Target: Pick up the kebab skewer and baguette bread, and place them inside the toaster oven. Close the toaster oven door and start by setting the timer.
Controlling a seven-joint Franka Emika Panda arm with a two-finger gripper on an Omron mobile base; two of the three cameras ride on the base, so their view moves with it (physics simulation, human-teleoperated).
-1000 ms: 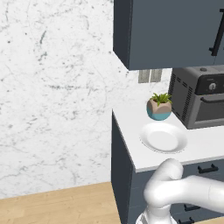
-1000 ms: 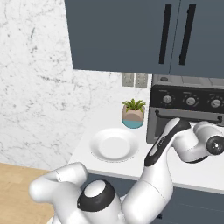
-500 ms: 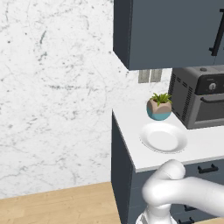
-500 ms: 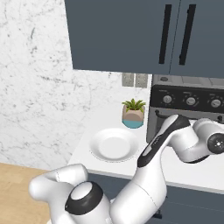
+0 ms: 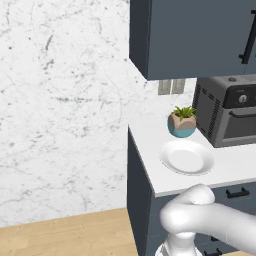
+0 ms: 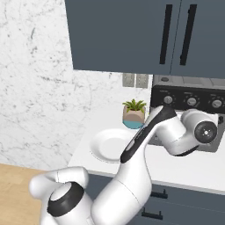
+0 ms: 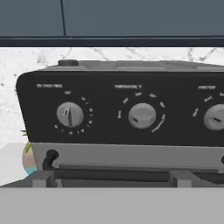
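The toaster oven (image 5: 227, 115) stands on the counter at the right, dark and boxy with slotted side vents. Its door (image 5: 242, 127) is shut, with the bar handle (image 7: 113, 175) across the top. My hand (image 6: 200, 132) hovers close in front of the oven (image 6: 189, 103), and its fingers are hidden behind the wrist. Straight ahead in the hand view is the knob panel: the timer knob (image 7: 70, 114) on the left, a temperature knob (image 7: 142, 116) in the middle and a third knob (image 7: 215, 117) on the right. The kebab skewer and baguette bread are out of view.
A white plate (image 5: 187, 157) lies bare on the white counter (image 5: 150, 165), left of the oven. A small potted plant (image 5: 182, 121) stands behind it by the wall. Dark blue-grey cabinets (image 6: 132, 35) hang above, with drawers below the counter.
My hand has risen slightly in front of the oven, up toward the knob panel, and the forearm has shifted with it. Plate, plant and oven are unchanged.
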